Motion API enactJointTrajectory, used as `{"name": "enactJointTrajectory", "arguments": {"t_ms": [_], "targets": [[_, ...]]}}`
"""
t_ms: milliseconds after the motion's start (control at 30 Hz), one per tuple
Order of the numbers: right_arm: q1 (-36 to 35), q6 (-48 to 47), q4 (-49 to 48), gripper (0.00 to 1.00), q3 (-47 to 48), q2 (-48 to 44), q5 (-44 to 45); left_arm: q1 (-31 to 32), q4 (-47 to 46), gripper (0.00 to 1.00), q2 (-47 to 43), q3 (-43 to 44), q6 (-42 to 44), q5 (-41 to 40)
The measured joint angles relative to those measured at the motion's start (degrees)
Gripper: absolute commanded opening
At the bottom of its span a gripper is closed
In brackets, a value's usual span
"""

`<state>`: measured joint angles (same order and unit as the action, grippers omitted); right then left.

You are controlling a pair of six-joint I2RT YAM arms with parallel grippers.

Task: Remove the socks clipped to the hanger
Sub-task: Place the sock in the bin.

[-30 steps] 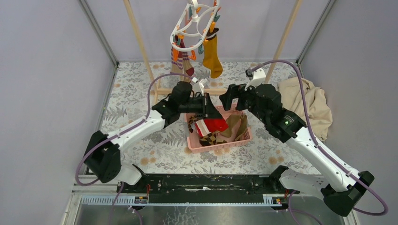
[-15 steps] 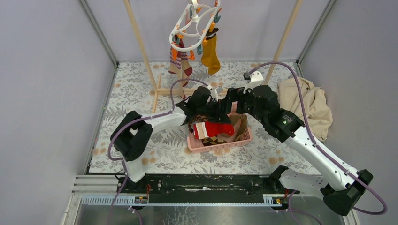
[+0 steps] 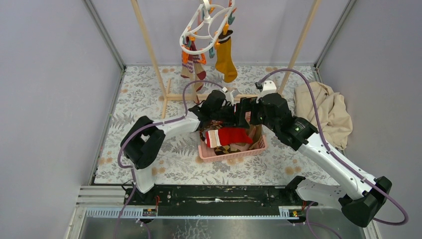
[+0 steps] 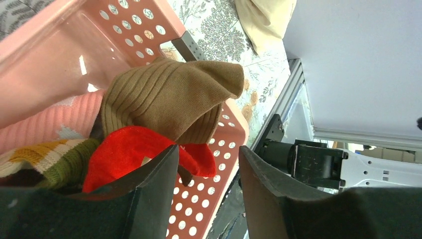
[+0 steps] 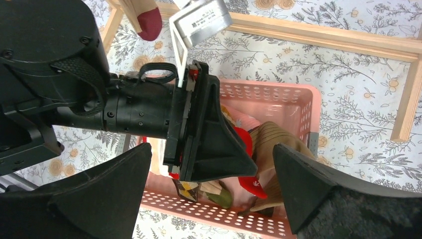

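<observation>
Left gripper [image 4: 206,155] stands half-open, empty; you'd pinch the limp, light mustard-yellow fabric sock [image 3: 226,59] near its clipped cuff.

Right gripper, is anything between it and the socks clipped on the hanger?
Yes. The left gripper hangs directly in front of the open right gripper, over the pink basket. The maroon-toed sock shows beyond it, and the mustard sock hangs from the hanger farther back.

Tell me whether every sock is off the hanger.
No, a mustard yellow sock and striped socks hang clipped to the white hanger.
</observation>
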<state>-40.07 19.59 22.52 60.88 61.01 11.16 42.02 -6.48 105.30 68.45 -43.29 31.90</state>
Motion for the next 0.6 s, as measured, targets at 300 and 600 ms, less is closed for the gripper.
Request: {"name": "enactJointTrajectory", "arguments": {"t_ms": [300, 600], "targets": [[0.1, 0.7, 2.3, 0.99, 0.0, 0.0, 1.3, -1.7, 4.9, 0.62, -8.0, 0.0, 4.0, -4.9], [2.8, 1.8, 1.7, 0.98, -0.4, 4.0, 0.7, -6.6, 13.7, 0.68, -22.0, -3.3, 6.1, -10.9]]}}
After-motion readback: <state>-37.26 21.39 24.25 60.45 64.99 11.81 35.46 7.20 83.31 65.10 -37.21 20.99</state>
